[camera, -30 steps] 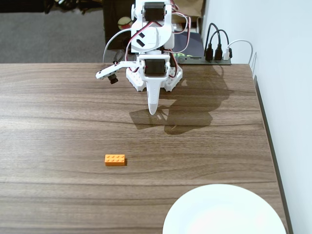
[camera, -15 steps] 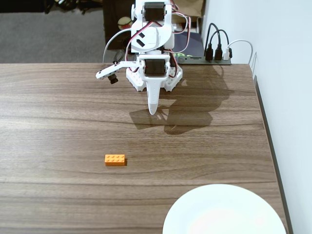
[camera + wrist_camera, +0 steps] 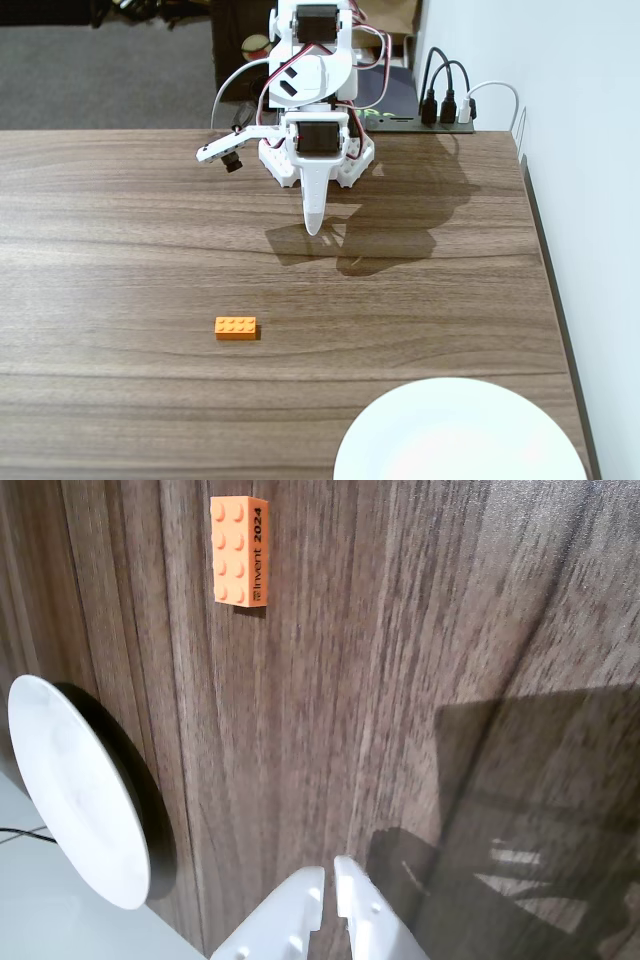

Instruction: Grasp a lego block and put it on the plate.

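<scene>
The wooden table [image 3: 120,240] with a dark grain fills most of the fixed view, and a pale wall [image 3: 590,200] stands along its right side. The white arm [image 3: 312,95] sits at the far edge of the table, folded low, and throws a dark shadow [image 3: 400,235] on the wood to its right. The round white plate [image 3: 460,432] lies at the near right corner of the table, partly cut by the bottom edge of the fixed view; in the wrist view the plate [image 3: 75,790] shows at the left side. Behind the arm, a black power strip [image 3: 440,122] with several plugs lies near the wall. The gripper [image 3: 314,226] points down toward the table surface, and it holds nothing; in the wrist view the two white fingers [image 3: 290,920] are pressed together with only a thin slit between them. The orange lego block [image 3: 236,328] lies flat on the table with its studs up, well apart from the gripper and also well apart from the plate, to the left of it in the fixed view. In the wrist view the lego block [image 3: 239,550] has dark print on its side.
</scene>
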Robot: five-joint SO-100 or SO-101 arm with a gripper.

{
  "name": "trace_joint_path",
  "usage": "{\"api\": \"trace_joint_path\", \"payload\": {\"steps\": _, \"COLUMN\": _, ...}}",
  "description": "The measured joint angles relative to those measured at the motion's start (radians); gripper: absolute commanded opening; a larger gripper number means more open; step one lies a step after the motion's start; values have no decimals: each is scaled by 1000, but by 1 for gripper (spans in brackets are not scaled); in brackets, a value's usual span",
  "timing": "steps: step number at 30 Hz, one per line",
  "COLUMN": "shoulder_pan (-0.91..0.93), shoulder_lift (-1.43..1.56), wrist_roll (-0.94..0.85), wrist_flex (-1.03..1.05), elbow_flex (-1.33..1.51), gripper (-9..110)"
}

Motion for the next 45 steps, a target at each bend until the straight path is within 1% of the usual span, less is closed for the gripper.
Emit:
{"api": "trace_joint_path", "payload": {"steps": 9, "shoulder_pan": 0, "shoulder_lift": -35, "wrist_roll": 0, "wrist_flex": -9, "elbow_flex": 0, "gripper": 1}}
{"api": "trace_joint_path", "payload": {"steps": 14, "shoulder_pan": 37, "shoulder_lift": -129, "wrist_roll": 0, "wrist_flex": -75, "elbow_flex": -29, "gripper": 1}}
{"api": "trace_joint_path", "payload": {"steps": 19, "shoulder_pan": 77, "shoulder_lift": -311, "wrist_roll": 0, "wrist_flex": -156, "elbow_flex": -141, "gripper": 1}}
{"api": "trace_joint_path", "payload": {"steps": 23, "shoulder_pan": 126, "shoulder_lift": -495, "wrist_roll": 0, "wrist_flex": -222, "elbow_flex": -232, "gripper": 1}}
{"api": "trace_joint_path", "payload": {"steps": 28, "shoulder_pan": 206, "shoulder_lift": -686, "wrist_roll": -3, "wrist_flex": -249, "elbow_flex": -319, "gripper": 1}}
{"api": "trace_joint_path", "payload": {"steps": 33, "shoulder_pan": 298, "shoulder_lift": -834, "wrist_roll": 2, "wrist_flex": -252, "elbow_flex": -402, "gripper": 1}}
{"api": "trace_joint_path", "payload": {"steps": 40, "shoulder_pan": 471, "shoulder_lift": -994, "wrist_roll": -8, "wrist_flex": -276, "elbow_flex": -520, "gripper": 1}}
{"api": "trace_joint_path", "payload": {"steps": 45, "shoulder_pan": 545, "shoulder_lift": -1132, "wrist_roll": -37, "wrist_flex": -319, "elbow_flex": -592, "gripper": 1}}
